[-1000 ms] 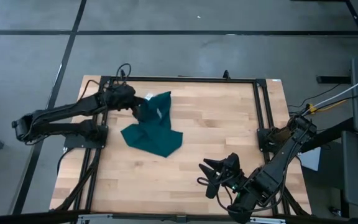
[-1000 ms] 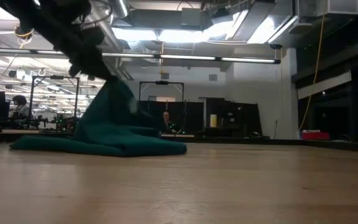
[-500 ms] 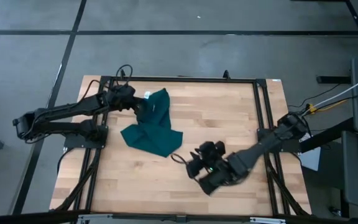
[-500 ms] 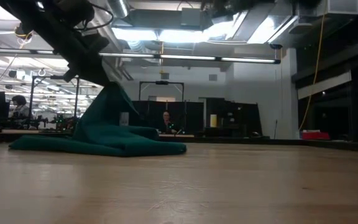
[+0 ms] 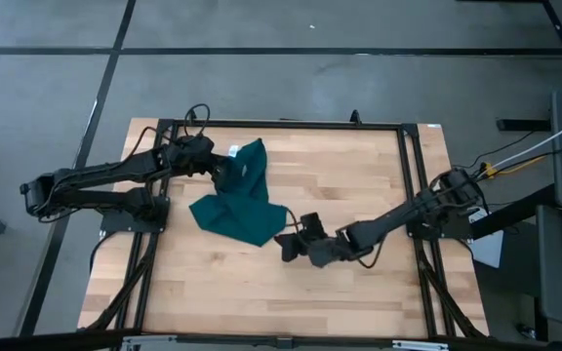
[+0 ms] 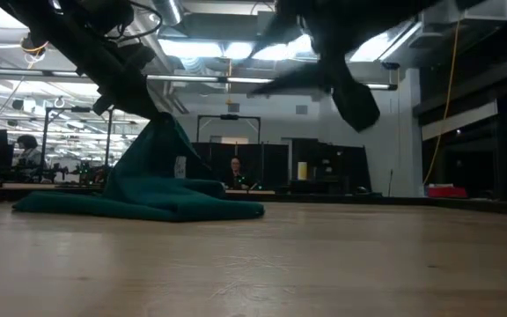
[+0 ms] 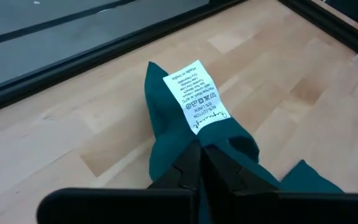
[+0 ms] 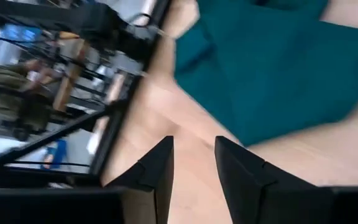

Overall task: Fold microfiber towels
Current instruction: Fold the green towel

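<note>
The dark teal towel (image 5: 242,210) lies crumpled on the left half of the wooden table (image 5: 359,175). One part is drawn up into a peak (image 6: 161,128). Its white label (image 7: 194,93) shows just past my left gripper (image 5: 219,175), which is shut on the cloth there. My right gripper (image 5: 286,246) hovers open just off the towel's near right corner (image 5: 266,237), above the table and touching nothing. In the right wrist view the towel (image 8: 272,68) lies ahead of its open fingers (image 8: 160,165). My left gripper pinches the towel between its two fingers, at the bunched edge (image 7: 188,140) just beside the white label. The fingers slant down from the table's left. That part is lifted into a tent, and the rest (image 6: 148,201) lies slack on the table.
A black frame rail (image 5: 281,124) runs around the table. Bare wood spreads over the right and near parts (image 5: 222,292). In the low view a person (image 6: 236,169) sits in the room far behind the table.
My right gripper has swung from the table's near right corner toward the left and far side. It has come down and rolled, and now stands beside the towel's near right corner. The towel and my left gripper have kept their places.
</note>
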`<action>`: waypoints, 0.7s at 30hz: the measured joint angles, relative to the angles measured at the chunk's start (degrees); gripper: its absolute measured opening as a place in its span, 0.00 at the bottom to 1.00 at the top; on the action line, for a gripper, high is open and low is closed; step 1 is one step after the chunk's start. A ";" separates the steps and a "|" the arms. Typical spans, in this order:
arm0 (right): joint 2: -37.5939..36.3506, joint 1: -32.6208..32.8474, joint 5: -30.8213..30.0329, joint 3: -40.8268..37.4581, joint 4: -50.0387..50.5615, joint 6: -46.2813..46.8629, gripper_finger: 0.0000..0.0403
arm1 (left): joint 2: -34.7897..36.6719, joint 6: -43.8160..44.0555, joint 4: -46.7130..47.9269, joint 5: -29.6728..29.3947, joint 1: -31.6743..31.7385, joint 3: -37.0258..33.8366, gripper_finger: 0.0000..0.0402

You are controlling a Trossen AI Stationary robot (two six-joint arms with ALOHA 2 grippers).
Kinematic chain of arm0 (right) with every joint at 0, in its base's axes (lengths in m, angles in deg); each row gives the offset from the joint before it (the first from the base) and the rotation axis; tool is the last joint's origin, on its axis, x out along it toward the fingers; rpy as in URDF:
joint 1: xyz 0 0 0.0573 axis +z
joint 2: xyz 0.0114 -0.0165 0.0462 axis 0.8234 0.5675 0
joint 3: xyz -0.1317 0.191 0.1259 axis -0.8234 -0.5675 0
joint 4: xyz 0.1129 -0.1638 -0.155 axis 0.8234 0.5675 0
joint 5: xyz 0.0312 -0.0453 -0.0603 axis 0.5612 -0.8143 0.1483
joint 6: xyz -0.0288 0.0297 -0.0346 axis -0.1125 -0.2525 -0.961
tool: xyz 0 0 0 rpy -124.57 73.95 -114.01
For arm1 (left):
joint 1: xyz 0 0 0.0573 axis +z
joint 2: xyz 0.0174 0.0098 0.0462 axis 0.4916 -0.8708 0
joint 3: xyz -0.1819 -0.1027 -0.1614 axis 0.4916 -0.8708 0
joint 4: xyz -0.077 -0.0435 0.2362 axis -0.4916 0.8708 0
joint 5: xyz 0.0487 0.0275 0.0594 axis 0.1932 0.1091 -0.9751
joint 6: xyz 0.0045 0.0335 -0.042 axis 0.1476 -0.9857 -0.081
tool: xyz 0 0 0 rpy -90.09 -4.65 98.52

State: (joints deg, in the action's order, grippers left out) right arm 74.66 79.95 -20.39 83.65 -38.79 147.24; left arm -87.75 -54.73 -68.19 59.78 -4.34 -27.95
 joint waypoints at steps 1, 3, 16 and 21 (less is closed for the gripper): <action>0.00 -0.57 1.32 -0.16 1.32 -0.13 0.29 | 0.00 0.00 -0.15 0.00 0.00 0.00 0.01; 0.00 -1.88 5.42 -0.19 4.40 -0.03 0.28 | 0.00 -0.07 -0.38 0.00 0.00 0.00 0.01; 0.02 -12.43 25.12 -0.19 15.86 -1.05 0.47 | 0.02 -2.09 -1.49 1.04 0.00 0.00 0.01; 0.02 -16.00 30.53 -0.16 16.82 -2.15 0.55 | 0.02 -2.93 -2.72 1.44 0.00 0.00 0.01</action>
State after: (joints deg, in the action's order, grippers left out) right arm 74.68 63.95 10.15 83.49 -21.97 145.09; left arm -87.73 -57.65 -70.91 61.23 -4.34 -27.95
